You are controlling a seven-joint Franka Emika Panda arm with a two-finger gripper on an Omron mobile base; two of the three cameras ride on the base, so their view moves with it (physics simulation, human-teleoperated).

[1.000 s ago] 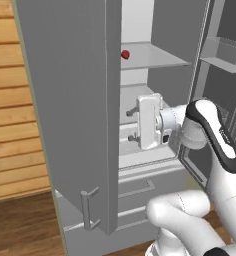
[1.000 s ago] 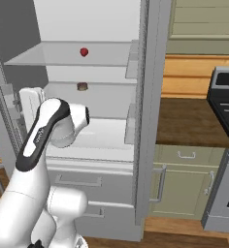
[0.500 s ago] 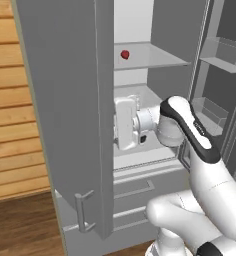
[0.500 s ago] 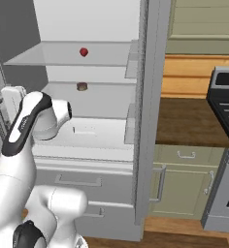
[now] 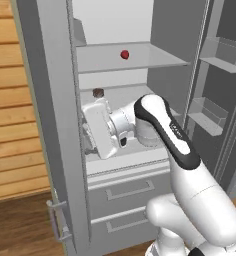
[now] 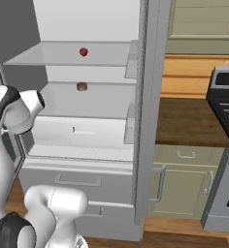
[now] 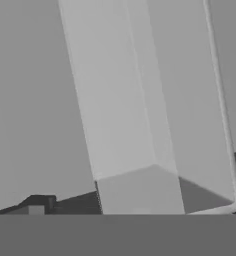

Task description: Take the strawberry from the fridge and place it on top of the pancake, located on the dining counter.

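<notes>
The fridge (image 5: 115, 30) stands open, both upper doors swung out. On its upper glass shelf lies the small red strawberry (image 5: 124, 54) (image 6: 83, 52). My gripper (image 5: 86, 140) is lower and further left, at the level of the shelf below, pointing at the inner face of the left door (image 5: 50, 125). It is open with nothing between its fingers. The hand view sits very close to a grey door bin (image 7: 140, 110). My arm (image 6: 14, 111) bends at the left edge of the right base view. The pancake and the dining counter are out of view.
A small squat brown item (image 5: 98, 92) (image 6: 81, 86) sits on the second shelf. The right door (image 5: 215, 75) carries bins. Two drawers (image 5: 125, 190) lie below. Right of the fridge are green-grey cabinets (image 6: 184, 179) and a stove (image 6: 228, 97). A wood wall (image 5: 10, 125) is left.
My hand has swung left, from the middle of the fridge opening to the left door's inner side. The jaws stayed open. The strawberry has not moved.
</notes>
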